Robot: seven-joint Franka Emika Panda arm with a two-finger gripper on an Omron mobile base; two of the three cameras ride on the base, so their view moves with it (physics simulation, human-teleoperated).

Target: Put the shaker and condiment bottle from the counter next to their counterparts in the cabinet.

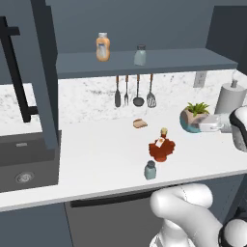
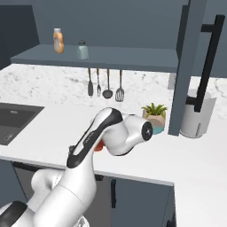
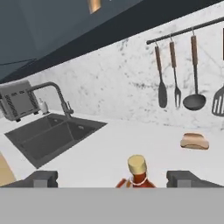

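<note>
While the claw (image 3: 112, 178) hangs with its tips spread wide well to the right of the syrup bottle's (image 1: 161, 146) tan cap, gripping nothing, the bottle stands near the desk's (image 1: 96, 159) front edge. The shaker (image 1: 150, 170) stands just in front of it; its twin (image 1: 140, 55) and the orange bottle (image 1: 102, 47) stand on the cabinet shelf (image 1: 144, 63).
</note>
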